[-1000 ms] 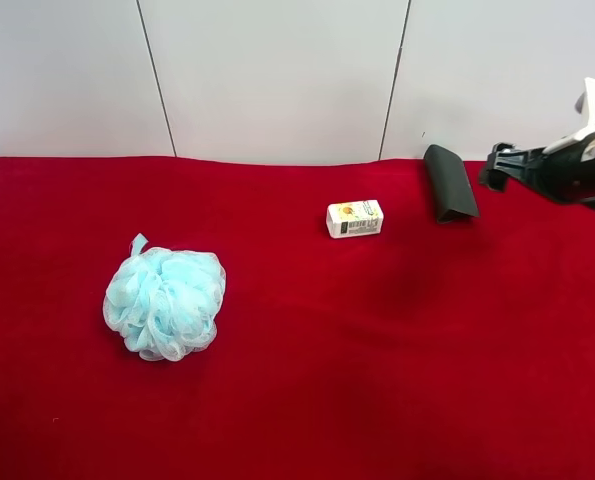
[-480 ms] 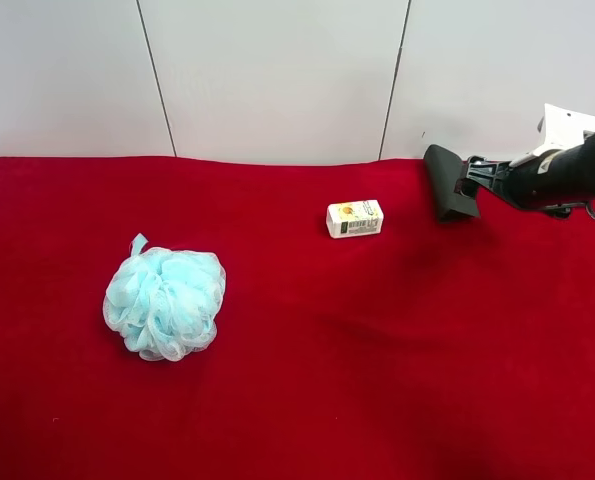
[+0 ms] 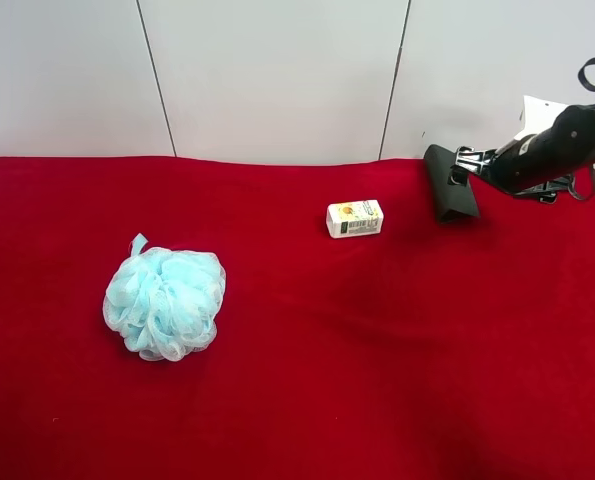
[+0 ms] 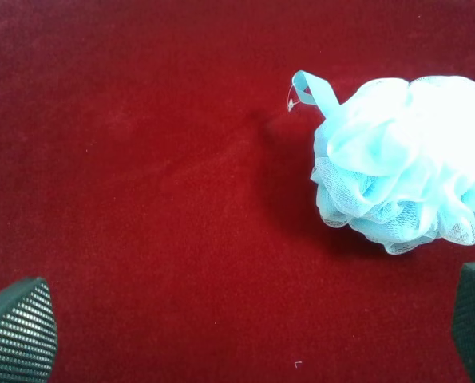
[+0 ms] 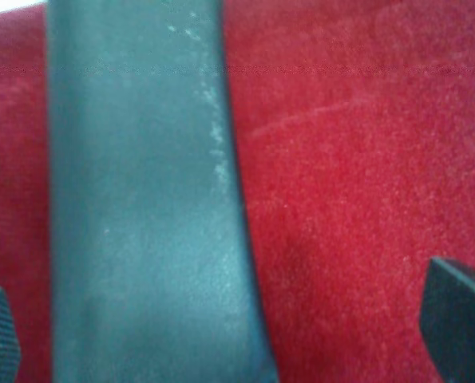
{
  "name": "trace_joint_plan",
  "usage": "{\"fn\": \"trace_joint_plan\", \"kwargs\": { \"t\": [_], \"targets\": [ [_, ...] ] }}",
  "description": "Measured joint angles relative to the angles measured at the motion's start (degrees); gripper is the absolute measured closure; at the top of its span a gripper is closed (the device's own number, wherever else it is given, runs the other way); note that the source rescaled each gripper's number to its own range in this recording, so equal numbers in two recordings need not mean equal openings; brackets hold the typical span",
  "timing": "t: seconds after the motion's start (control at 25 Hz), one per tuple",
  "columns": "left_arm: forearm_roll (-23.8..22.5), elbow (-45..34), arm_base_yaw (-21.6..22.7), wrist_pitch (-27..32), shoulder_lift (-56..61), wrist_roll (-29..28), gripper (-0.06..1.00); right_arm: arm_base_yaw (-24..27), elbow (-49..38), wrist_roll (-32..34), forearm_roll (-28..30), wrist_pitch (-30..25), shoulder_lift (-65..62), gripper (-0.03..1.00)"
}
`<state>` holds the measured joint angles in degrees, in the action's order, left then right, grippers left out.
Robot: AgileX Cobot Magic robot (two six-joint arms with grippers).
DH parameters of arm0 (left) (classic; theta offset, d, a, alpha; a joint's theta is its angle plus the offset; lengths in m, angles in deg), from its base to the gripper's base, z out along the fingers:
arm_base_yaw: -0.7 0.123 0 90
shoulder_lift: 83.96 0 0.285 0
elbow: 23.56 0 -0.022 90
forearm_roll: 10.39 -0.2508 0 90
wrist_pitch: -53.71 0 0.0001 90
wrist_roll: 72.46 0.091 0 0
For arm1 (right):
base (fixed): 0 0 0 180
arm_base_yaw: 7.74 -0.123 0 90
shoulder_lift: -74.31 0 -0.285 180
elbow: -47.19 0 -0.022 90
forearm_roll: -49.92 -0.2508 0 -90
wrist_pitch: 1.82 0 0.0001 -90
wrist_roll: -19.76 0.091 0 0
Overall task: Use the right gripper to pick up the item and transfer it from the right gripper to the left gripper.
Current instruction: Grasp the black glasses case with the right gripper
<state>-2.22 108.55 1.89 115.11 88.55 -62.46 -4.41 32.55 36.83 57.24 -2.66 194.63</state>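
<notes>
The item, a dark grey-black wedge-shaped case (image 3: 449,182), lies on the red cloth at the back right of the exterior high view. My right gripper (image 3: 467,168) is low over it. In the right wrist view the case (image 5: 141,199) fills the space between the open fingertips (image 5: 461,319), nearer to one of them; neither touches it. My right gripper (image 5: 229,327) holds nothing. My left gripper (image 4: 245,327) is open and empty above the cloth, near the pouf; it does not show in the exterior high view.
A light-blue mesh pouf (image 3: 164,302) sits at the left of the cloth and also shows in the left wrist view (image 4: 405,167). A small white printed box (image 3: 355,218) lies left of the case. A white panelled wall (image 3: 277,80) rises behind the table.
The right arm has moved left and toward the wall, from beside the case to straddling it with open fingers. The case, box and pouf have not moved.
</notes>
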Motion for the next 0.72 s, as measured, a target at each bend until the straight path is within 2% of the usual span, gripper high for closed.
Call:
{"fn": "trace_joint_plan", "kwargs": {
  "t": [0.44,0.72],
  "targets": [
    [0.0,0.0,0.0,0.0,0.0,0.0,-0.06,-2.7,8.46,0.0,-0.11,-3.22,7.12,-0.03],
    [0.0,0.0,0.0,0.0,0.0,0.0,-0.06,-3.42,9.2,0.0,-1.39,-3.37,9.39,-0.03]
  ]
}}
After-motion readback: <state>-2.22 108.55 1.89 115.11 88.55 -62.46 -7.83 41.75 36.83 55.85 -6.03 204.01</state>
